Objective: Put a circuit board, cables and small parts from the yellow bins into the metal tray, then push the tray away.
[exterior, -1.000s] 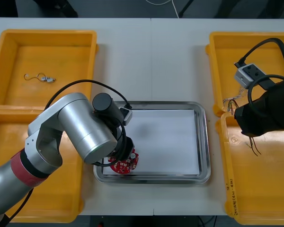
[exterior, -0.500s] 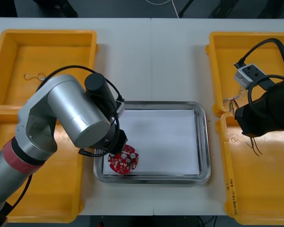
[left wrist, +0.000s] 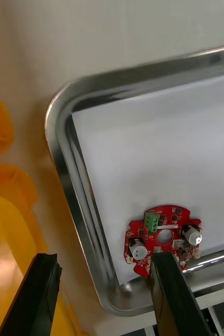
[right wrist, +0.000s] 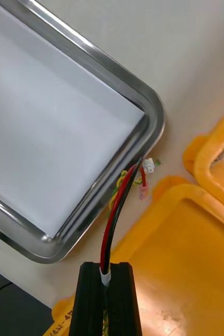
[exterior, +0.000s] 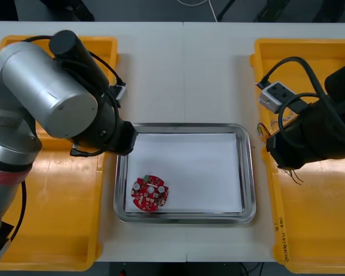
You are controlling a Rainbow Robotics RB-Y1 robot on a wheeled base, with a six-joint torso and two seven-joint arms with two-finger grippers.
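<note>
The front camera looks steeply down from overhead on the whole table (exterior: 184, 69). Each wrist camera looks down from close by at one end of the tray (exterior: 248, 172); all three views share the tray.

I can read no word or number with certainty. The only writing I find is one short line of small dark print on the inner rim of the nearer yellow bin (exterior: 279, 238) at my right side. The characters are too small for me to make out.
</note>
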